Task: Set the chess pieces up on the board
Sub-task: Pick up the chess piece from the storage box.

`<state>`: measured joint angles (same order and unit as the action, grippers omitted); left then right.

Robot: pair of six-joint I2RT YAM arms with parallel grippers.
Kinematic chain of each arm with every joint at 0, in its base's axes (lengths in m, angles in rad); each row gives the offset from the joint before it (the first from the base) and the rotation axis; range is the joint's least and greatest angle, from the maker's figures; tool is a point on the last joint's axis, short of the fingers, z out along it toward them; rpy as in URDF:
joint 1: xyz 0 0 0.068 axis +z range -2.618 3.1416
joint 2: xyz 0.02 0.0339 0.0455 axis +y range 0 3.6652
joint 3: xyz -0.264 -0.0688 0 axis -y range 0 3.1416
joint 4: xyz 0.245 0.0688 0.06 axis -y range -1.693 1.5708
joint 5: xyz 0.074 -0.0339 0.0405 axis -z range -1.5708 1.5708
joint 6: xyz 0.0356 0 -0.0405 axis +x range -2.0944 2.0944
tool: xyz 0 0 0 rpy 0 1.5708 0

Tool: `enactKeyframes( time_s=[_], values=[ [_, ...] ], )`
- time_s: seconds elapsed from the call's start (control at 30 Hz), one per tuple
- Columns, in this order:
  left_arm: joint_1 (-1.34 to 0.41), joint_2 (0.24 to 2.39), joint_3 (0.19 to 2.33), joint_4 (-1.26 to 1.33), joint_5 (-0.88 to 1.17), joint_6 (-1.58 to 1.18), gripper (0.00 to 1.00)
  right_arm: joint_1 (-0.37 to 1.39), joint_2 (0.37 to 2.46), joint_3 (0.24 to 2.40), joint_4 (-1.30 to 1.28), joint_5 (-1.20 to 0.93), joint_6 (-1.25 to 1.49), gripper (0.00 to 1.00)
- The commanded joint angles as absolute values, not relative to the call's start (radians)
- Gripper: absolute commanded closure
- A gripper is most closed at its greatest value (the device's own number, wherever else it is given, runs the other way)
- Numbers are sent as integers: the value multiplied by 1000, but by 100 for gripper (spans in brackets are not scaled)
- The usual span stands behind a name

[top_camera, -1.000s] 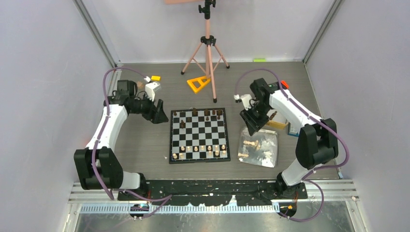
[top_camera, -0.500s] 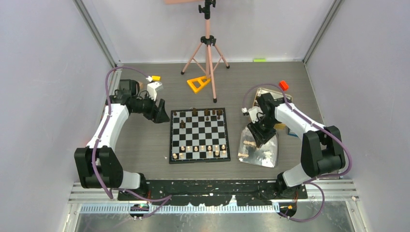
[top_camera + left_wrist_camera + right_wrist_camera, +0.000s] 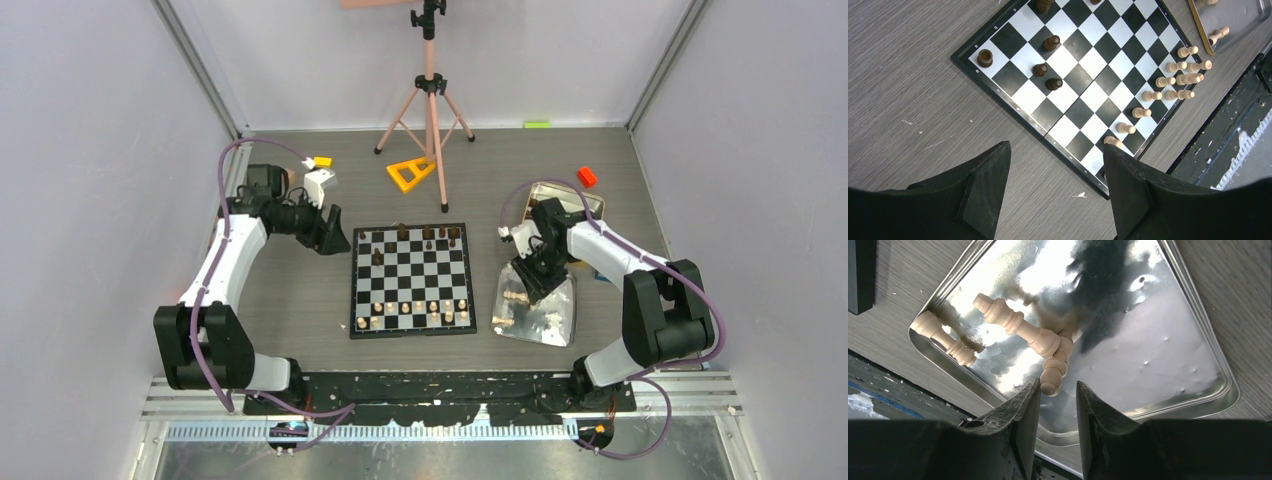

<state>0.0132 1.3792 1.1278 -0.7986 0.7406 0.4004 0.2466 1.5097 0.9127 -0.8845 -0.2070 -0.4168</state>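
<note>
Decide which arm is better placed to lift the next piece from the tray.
Right. The right pincer hangs over the tray, fingers flanking a light piece. The left pincer is open beside the board, far from the tray.

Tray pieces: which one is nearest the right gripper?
The light piece whose rounded end sits between the fingertips of the right gripper; the others lie farther off.

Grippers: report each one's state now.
Left gripper: open, empty.
Right gripper: open, straddling a light tan wooden chess piece lying in the shiny silver tray, not clamped.
</note>
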Motion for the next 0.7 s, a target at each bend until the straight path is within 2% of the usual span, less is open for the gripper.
enactKeyframes(
  time_s=[0.0,0.2,0.67],
  values=[
    [9,1375,1139,-773,741,398,30,244,1491,911,-853,-215,-438,63],
    [8,1372,1137,-776,736,403,30,245,1499,917,-876,-222,-445,67],
    [9,1371,1135,-778,733,403,29,243,1498,902,-899,-218,-458,65]
  ],
)
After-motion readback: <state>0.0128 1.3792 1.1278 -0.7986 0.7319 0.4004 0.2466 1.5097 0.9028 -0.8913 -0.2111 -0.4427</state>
